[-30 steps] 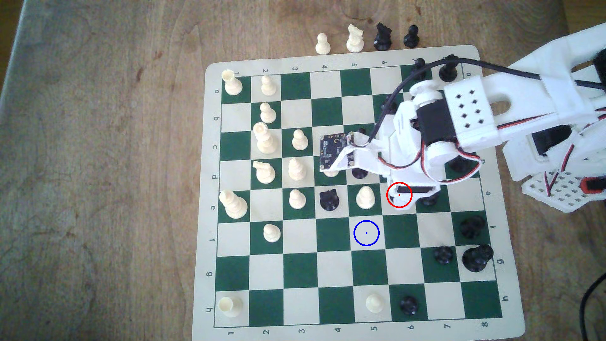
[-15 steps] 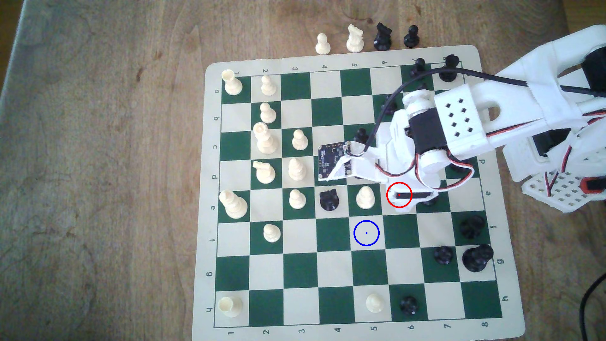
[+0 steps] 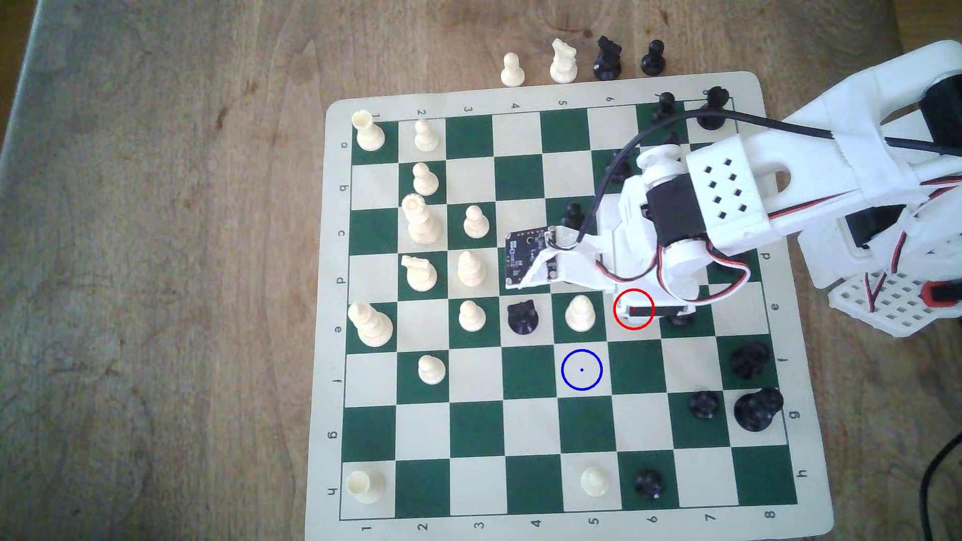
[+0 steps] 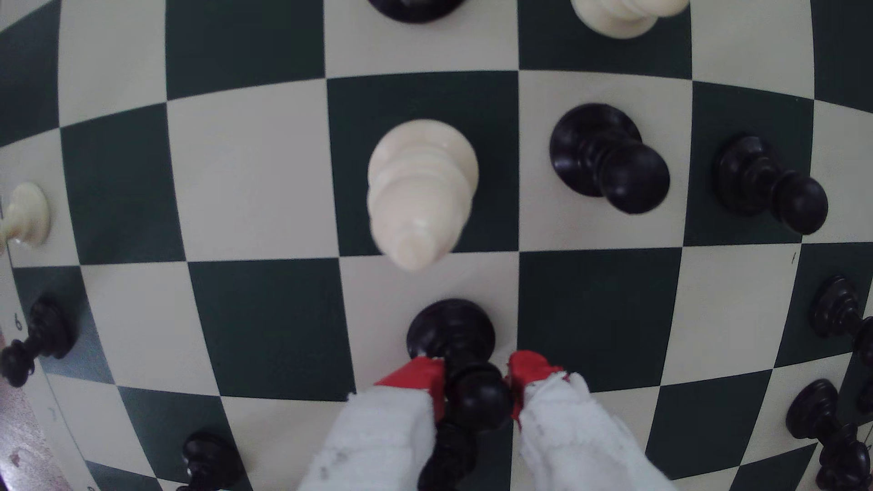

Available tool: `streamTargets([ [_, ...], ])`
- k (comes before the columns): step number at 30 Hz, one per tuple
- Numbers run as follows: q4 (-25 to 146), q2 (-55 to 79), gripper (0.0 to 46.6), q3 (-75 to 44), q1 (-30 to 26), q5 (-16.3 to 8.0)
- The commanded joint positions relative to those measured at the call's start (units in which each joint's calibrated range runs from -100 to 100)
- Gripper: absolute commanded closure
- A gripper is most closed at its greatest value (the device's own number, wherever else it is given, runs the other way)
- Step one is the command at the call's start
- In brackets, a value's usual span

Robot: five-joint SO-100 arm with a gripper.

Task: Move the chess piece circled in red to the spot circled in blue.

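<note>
The wooden desk point(image 3: 156, 260) carries the green-and-cream chessboard point(image 3: 526, 93), and my white arm point(image 3: 729, 187) reaches over it from the exterior view's right. Most of the task is still ahead, as I judge it: the reach is done and the grasp looks made or very nearly made, but the lift, the carry and the set-down are all left.

The spot point(image 3: 581, 370), a cream square with a blue ring and centre dot, lies bare. In the exterior view it sits one row nearer the board's lower edge and one file to the left of the red-ringed square point(image 3: 633, 309), so the carry should be a short diagonal one. A cream bishop point(image 3: 580, 313) stands just beside the red-ringed square, on the exterior view's left, and I would guess it is the piece to steer clear of.

My tool point(image 4: 475, 380) hangs over that red-ringed square. In the wrist view its red-tipped fingers point(image 4: 420, 375) sit either side of the chess piece point(image 4: 451, 330), pressed against the neck just under the head, so I take it as clamped on the pawn.

The chess piece is small, black and glossy, with a round ball head, a short neck and a flared round base. It stands upright, base flat on its cream square, not yet lifted.
</note>
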Motion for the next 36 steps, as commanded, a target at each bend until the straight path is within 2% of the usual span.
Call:
streamTargets([
  [1, 1.09, -3.03, 39.8, -1.99, -0.32, 0.00],
  [9, 8.62, -8.04, 40.4, -7.79, -0.48, 0.15],
  [16, 13.13, -10.42, 41.7, -13.77, -3.06, -0.10],
  [27, 13.86, -1.67, 42.0, -24.65, -6.34, -0.24],
  [36, 10.75, 5.71, 42.1, -28.10, -7.44, -0.15],
])
